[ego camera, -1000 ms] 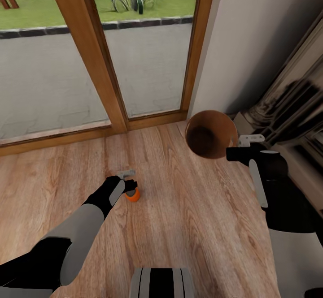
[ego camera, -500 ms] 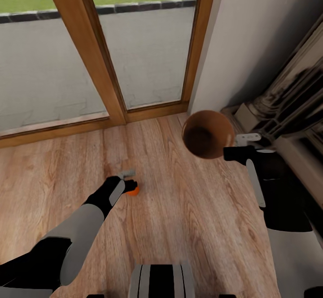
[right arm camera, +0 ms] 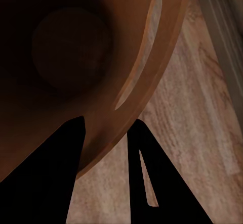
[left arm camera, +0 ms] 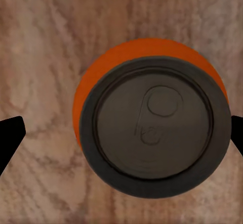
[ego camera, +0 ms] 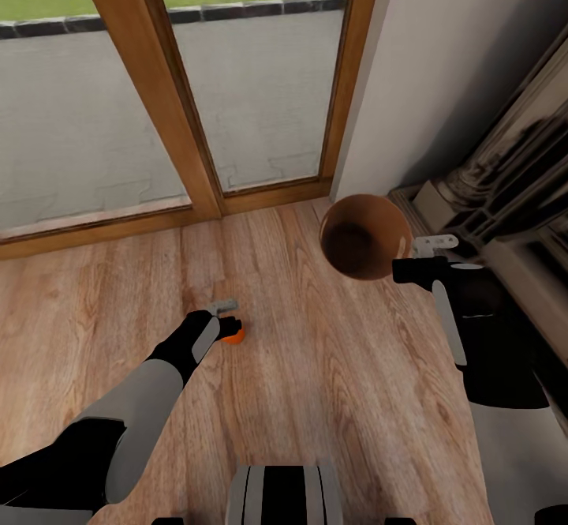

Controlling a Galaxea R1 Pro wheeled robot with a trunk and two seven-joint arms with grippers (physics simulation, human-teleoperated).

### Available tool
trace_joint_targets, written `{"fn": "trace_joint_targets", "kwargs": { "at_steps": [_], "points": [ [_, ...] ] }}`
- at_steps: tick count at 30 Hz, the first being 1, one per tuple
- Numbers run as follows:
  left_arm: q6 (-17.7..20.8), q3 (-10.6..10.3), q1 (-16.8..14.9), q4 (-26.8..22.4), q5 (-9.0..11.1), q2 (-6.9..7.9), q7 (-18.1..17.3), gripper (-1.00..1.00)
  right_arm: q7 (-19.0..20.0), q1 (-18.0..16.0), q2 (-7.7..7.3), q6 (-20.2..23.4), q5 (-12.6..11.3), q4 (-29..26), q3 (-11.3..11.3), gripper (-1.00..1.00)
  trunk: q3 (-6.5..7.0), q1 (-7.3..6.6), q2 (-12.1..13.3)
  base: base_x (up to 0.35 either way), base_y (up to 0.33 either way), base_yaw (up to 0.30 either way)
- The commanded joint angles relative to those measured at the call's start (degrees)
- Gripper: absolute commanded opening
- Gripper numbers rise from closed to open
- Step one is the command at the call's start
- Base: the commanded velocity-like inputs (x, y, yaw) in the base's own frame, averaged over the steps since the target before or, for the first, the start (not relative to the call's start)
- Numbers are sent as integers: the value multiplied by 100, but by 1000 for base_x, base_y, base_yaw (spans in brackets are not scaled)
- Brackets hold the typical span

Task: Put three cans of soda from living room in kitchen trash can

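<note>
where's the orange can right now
The orange soda can stands upright on the wood floor, left of centre in the head view, directly under the left gripper, whose open fingers straddle it.

Wood-plank floor (ego camera: 331, 399), warm brown, grain running toward glass doors (ego camera: 158, 99); orange soda can (ego camera: 233, 335) stands upright on planks, well clear of door sill; in left wrist view can (left arm camera: 152, 123) seen from above, dark grey top with pull tab, bare planks around.
</note>
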Motion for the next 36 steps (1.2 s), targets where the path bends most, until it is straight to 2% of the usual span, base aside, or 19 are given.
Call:
{"fn": "trace_joint_targets", "kwargs": {
  "at_steps": [1, 14, 15, 34, 36],
  "points": [
    [0, 0, 1, 0, 0, 0, 0, 100, 8, -3, 0, 0, -14, -3, 0, -100, 1, -1, 0, 0, 0, 0],
    [0, 0, 1, -7, 0, 1, -6, 100, 8, -1, 43, 0, -20, -3, 1, -100, 1, -1, 0, 0, 0, 0],
    [0, 0, 1, -7, 1, 1, -6, -100, 8, 0, 44, 0, -19, -3, 1, -100, 1, -1, 0, 0, 0, 0],
    [0, 0, 3, -9, -1, 1, -1, -100, 8, 6, 59, 0, -23, -3, 26, -100, 1, -1, 0, -25, 0, 0],
    [0, 0, 3, -9, -1, 1, 0, -100, 8, 6, 59, 0, -23, -3, 27, -100, 45, -6, 2, -13, 0, 0]
  ]
}}
